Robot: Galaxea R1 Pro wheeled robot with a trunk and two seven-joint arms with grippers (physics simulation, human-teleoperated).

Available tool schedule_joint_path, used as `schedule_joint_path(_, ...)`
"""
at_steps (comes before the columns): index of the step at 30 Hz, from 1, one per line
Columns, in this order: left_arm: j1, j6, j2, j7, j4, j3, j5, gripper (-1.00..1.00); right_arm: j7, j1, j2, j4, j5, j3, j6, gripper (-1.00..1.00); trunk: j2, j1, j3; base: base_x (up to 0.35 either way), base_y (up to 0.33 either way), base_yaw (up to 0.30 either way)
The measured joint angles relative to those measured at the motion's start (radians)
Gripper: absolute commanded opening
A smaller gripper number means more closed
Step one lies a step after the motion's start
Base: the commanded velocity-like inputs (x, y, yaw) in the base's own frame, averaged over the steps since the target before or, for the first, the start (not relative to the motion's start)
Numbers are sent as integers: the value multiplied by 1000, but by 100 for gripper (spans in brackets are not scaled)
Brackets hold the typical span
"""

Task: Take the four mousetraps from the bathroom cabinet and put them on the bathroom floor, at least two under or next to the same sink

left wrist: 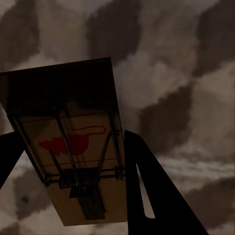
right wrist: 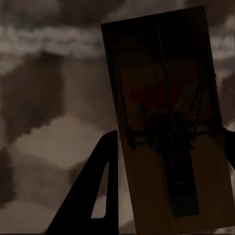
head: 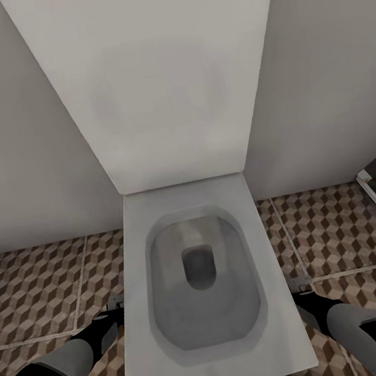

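Two arms frame my head view, low at both corners, a white rectangular toilet (head: pixel 198 284) centred on the cube-patterned brown and beige tiled floor (head: pixel 39 286). Left wrist: my left gripper (left wrist: pixel 73 161) pinches a flat tan mousetrap with red mark (left wrist: pixel 73 147). Right wrist: right gripper (right wrist: pixel 166 166) clamps another tan wire-sprung mousetrap (right wrist: pixel 166 122).

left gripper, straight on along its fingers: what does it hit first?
The mousetrap between the left gripper fingers comes first; past it, the patterned bathroom floor. Depth to the tiles is unclear.
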Motion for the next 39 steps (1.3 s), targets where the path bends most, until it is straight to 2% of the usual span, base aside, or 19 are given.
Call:
schedule_joint_path(25,51,1,-5,0,0,1,-1,-100,0,7,1,0,0,0,-7,-100,0,0,0,0,0,0)
schedule_joint_path(39,55,2,-5,0,0,0,-2,-100,0,7,4,0,0,2,-7,-100,0,0,0,0,0,0)
